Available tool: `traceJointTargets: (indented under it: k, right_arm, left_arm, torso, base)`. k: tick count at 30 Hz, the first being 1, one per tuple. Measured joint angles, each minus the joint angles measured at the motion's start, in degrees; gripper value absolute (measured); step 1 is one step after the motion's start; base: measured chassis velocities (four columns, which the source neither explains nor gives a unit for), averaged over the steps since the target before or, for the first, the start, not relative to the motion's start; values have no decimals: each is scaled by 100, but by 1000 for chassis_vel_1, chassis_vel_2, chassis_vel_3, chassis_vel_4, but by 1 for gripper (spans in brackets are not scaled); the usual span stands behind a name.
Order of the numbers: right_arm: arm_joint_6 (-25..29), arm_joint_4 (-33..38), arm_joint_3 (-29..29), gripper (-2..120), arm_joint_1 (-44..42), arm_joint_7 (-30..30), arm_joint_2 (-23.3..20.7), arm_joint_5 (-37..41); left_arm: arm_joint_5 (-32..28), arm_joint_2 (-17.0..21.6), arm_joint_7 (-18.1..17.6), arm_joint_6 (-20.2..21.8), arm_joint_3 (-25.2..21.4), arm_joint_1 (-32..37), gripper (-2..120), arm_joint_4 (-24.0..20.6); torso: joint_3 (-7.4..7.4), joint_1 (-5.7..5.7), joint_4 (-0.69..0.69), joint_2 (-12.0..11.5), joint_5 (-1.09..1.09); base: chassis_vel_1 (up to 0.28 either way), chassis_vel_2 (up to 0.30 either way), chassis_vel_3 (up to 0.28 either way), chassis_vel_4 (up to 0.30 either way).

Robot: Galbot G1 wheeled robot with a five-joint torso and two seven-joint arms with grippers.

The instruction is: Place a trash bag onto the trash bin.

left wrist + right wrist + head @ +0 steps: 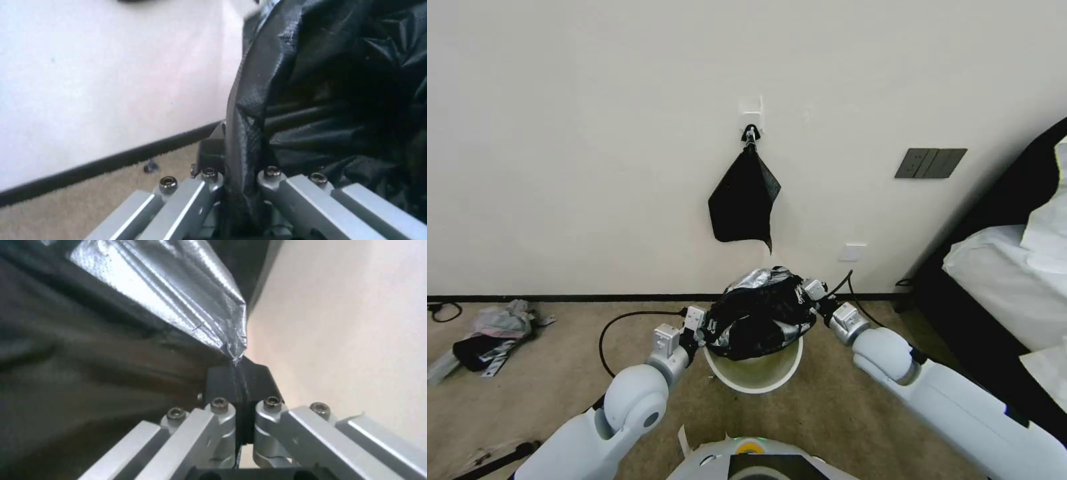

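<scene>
The trash bag (758, 312) is a thin, glossy black film, crumpled into deep folds with silvery highlights along its wrinkles, and it hangs bunched over the mouth of the trash bin (755, 371), covering the far part of the rim while the near cream-white rim stays bare. The bin stands on the tan carpet (560, 373) close to the wall (594, 133). The left gripper (710, 325) pinches the bag's left edge, the film running down between its closed fingers in the left wrist view (236, 173). The right gripper (804, 293) clamps the bag's right edge, its dark pads (222, 381) pressed together on a silvery point of film (186, 303). The bag is stretched between the two grippers above the bin.
</scene>
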Motion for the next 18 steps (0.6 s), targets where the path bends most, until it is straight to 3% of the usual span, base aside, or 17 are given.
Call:
traceJointTargets:
  k: [7, 12, 18]
  right_arm:
    - [-134, -208, 53, 0, -177, -331, -195, 65]
    - [445, -571, 39, 0, -331, -753, -373, -867]
    - [787, -669, 53, 0, -423, -954, -403, -948]
  left_arm:
    - [329, -8, 254, -321, -49, 50, 1, 48]
    - [378, -58, 303, -429, -61, 45, 1, 94]
    - [328, -116, 301, -480, -127, 67, 1, 145]
  torso:
    - [0, 0, -1, 0, 1]
    - [0, 0, -1, 0, 1]
    - [0, 0, 0, 0, 0]
  base:
    - [0, 0, 0, 0]
    - [0, 0, 0, 0]
    - [0, 0, 0, 0]
